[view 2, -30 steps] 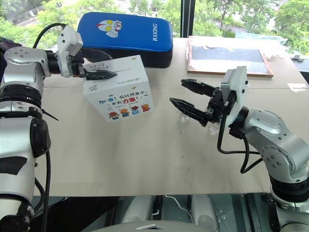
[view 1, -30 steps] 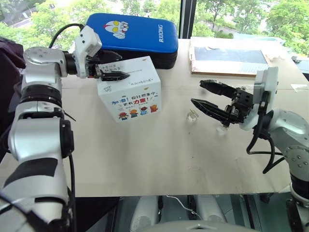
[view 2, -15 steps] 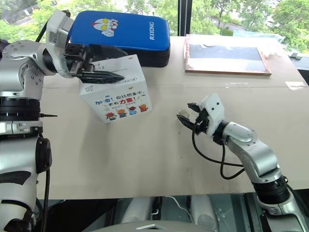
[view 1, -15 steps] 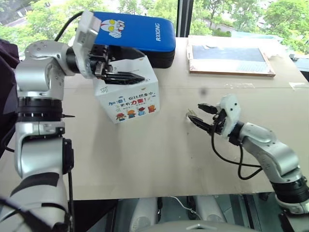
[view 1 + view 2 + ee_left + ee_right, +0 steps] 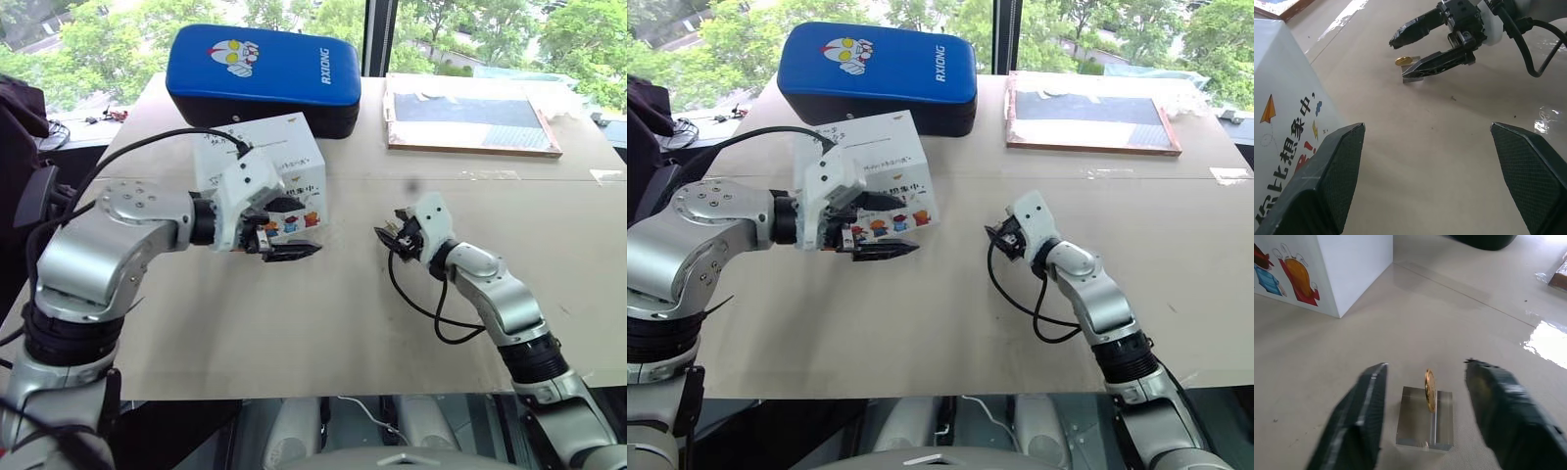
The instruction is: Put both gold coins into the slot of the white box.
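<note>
The white box (image 5: 294, 162) with cartoon figures stands left of the table's middle, and a thin dark slot (image 5: 884, 143) crosses its top face. My left gripper (image 5: 297, 228) hangs open in front of the box's printed face, with nothing between its fingers. One gold coin (image 5: 1429, 389) stands on edge in a small clear block (image 5: 1425, 423) on the table right of the box. My right gripper (image 5: 385, 235) is low over the table. Its fingers sit on either side of the coin (image 5: 1403, 60), with a gap on each side.
A blue padded case (image 5: 265, 73) lies behind the box. A flat framed board (image 5: 470, 113) rests at the back right. The tan tabletop (image 5: 323, 323) runs to its front edge close to me. A black cable loops beside my right forearm.
My left gripper has come off the box's top, back and down to its front face. My right gripper dropped to the table and reached the coin, and its fingers narrowed around it.
</note>
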Robot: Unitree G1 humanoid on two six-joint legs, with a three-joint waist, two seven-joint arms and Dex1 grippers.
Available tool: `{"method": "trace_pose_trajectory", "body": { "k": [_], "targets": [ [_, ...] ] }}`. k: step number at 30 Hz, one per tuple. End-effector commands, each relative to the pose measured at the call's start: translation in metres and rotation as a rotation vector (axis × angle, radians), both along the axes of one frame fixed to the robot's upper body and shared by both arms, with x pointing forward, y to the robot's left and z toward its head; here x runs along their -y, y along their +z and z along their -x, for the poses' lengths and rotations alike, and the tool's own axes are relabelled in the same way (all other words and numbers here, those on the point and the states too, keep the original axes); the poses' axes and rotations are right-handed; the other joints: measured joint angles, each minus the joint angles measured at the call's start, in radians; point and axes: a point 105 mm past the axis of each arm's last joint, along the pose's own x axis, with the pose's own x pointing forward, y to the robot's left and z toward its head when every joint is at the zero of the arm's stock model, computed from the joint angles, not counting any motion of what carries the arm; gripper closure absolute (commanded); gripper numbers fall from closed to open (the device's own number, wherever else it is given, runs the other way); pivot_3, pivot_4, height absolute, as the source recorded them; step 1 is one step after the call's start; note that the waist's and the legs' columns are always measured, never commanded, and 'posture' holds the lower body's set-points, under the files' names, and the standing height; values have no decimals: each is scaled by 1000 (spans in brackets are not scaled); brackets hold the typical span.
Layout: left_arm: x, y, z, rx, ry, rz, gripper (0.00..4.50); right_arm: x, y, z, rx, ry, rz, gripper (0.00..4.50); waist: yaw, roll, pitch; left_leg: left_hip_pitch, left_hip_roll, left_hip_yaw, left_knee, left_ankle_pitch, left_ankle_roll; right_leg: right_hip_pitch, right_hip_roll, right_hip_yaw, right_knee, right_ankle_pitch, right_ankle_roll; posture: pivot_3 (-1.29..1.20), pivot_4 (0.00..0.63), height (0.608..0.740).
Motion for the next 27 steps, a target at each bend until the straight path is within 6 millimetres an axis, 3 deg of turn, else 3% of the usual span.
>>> {"method": "trace_pose_trajectory", "body": {
  "k": [1,3,12,15,20,26,27],
  "targets": [
    [6,3,5,26,-17,-4,259,1,13,-1,44,-2,-7,3556,0,0,0,0,0,0,0,0,-1,0,0,0,0,0,0,0,150,740],
    [6,2,4,24,-15,0,259,-1,18,-1,60,0,-28,4465,0,0,0,0,0,0,0,1,-1,0,0,0,0,0,0,0,150,740],
    [14,2,-1,-1,-5,133,259,-9,40,8,71,39,-193,4465,0,0,0,0,0,0,0,1,-2,0,0,0,0,0,0,0,150,740],
    [22,27,-9,-28,17,451,259,-28,82,28,38,167,-517,4465,2,0,0,0,0,-1,0,1,-2,0,0,0,0,0,0,0,150,740],
    [18,46,-18,-103,73,845,259,-36,128,52,-36,326,-916,4465,0,1,-1,0,0,-3,0,0,0,1,-2,-2,1,0,0,0,150,740],
    [18,62,-8,-209,20,1152,259,-36,158,63,-80,430,-1133,4465,0,0,-1,0,-1,-3,0,0,0,1,-5,-2,1,1,0,0,150,740],
    [17,65,-7,-220,13,1190,512,-36,159,63,-84,433,-1142,4489,0,0,-1,0,-1,-3,0,0,0,1,-5,-2,1,1,0,0,150,740]
  ]
}}
